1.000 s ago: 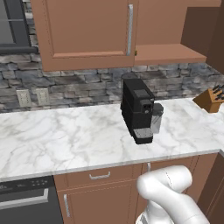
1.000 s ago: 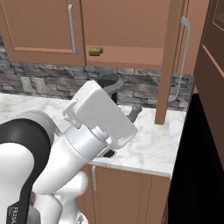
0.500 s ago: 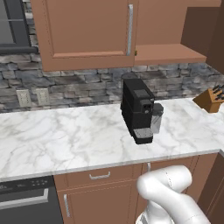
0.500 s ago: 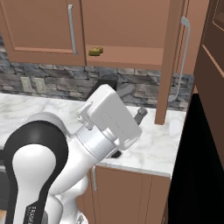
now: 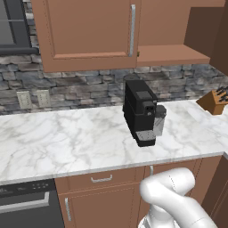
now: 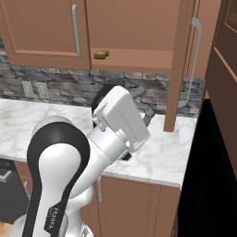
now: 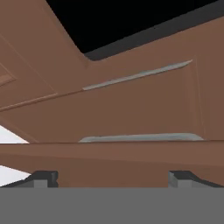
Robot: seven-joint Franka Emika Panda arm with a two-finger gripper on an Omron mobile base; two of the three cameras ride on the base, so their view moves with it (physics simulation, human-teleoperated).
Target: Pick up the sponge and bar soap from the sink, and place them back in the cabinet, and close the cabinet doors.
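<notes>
Ahead, empty wide-open jaws before an open cabinet door [image 6: 178,65], black coffee machine [image 5: 140,111] and knife block [image 5: 214,101] nearby.

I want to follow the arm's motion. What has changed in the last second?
In the right base view the arm swung right, carrying the open, empty hand toward the open cabinet door. Nothing was grasped or released. The sponge, coffee machine and knife block stayed put.

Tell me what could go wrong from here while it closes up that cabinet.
The open cabinet door juts edge-on over the counter, so the swinging arm might strike it. The open hand faces a silver handle and might slide past it. The coffee machine beneath could get bumped.
</notes>
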